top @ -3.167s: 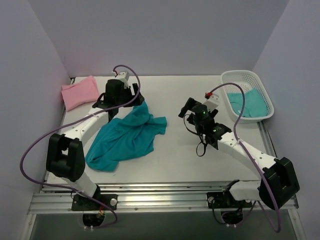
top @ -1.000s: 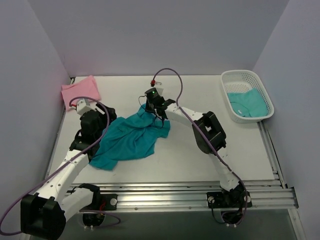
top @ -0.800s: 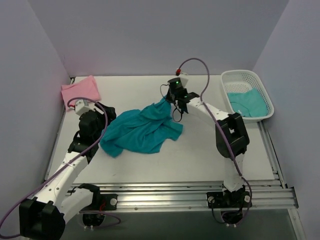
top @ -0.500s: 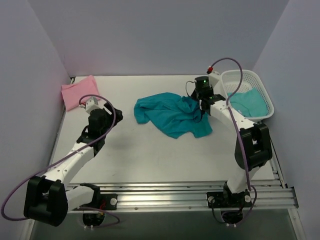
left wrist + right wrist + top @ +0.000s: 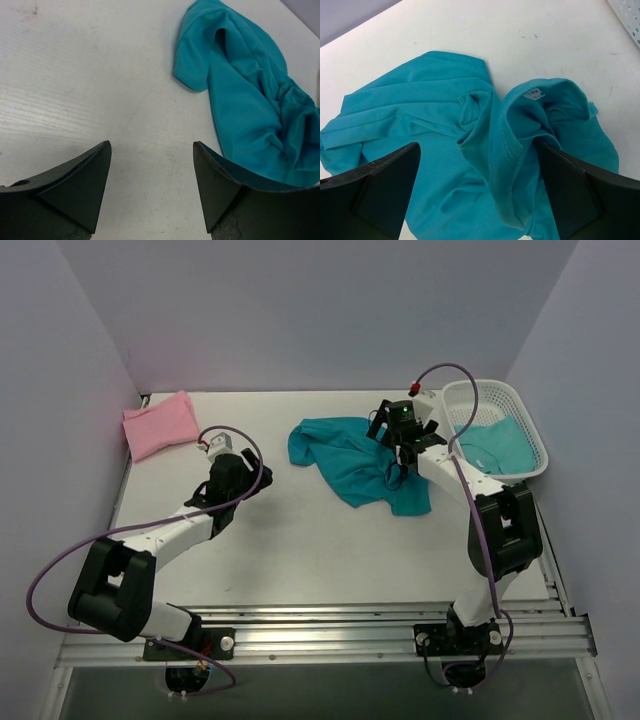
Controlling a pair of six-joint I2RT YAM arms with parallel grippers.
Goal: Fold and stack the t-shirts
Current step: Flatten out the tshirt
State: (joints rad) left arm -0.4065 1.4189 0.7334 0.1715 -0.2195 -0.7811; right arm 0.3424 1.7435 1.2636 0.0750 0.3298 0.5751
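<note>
The right gripper (image 5: 479,150) hangs with jaws spread wide just above the crumpled teal t-shirt (image 5: 420,115), while the left gripper (image 5: 151,160), jaws also apart and empty, has that shirt ahead to its right.

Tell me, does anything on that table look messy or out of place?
The teal shirt on the table lies crumpled near the basket, unlike the pink shirt folded neatly in the far left corner.
</note>
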